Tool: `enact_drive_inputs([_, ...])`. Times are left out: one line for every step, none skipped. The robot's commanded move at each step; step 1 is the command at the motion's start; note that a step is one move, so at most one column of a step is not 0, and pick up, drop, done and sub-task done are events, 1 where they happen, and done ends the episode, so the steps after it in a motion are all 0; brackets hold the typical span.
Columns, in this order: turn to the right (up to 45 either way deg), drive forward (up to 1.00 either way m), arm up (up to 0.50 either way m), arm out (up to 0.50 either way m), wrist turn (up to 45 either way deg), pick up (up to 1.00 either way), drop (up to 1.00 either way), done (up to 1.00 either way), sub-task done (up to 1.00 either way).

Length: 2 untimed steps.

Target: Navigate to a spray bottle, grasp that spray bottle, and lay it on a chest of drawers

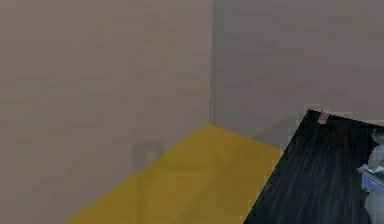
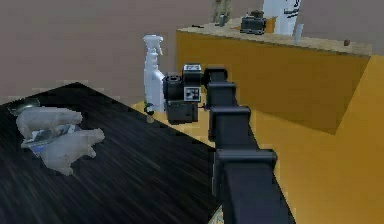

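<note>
Reaching arm: ends in the gripper [image 2: 160, 100] at the dark table's [image 2: 120, 160] far edge.
Hold: the spray bottle, right at the fingers.
Spray bottle [image 2: 153, 66]: white, upright in the air, just left of the gripper's body in the arm side view.
Coming move: likely bringing the held bottle over to lay it down.

You have a black tabletop with fine grey wood-grain streaks [image 2: 130, 170]. Past its far edge a white plastic spray bottle [image 2: 153, 72] is held up, and two pale grey lumpy shapes [image 2: 60, 135] lie nearer its middle. The smooth floor [image 1: 190, 170] is mustard yellow and the plain walls [image 1: 100, 70] are grey-mauve. The square-section arm bar [image 2: 235, 130] is black, and its two small squares [image 2: 192, 72] are white with black marks. The long counter [image 2: 280, 75] is ochre.
</note>
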Motion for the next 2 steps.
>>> enact_drive_inputs([0.0, 0.00, 0.00, 0.00, -45.0, 0.00, 0.00, 0.00, 0.00])
enact_drive_inputs([0.0, 0.00, 0.00, 0.00, -45.0, 0.00, 0.00, 0.00, 0.00])
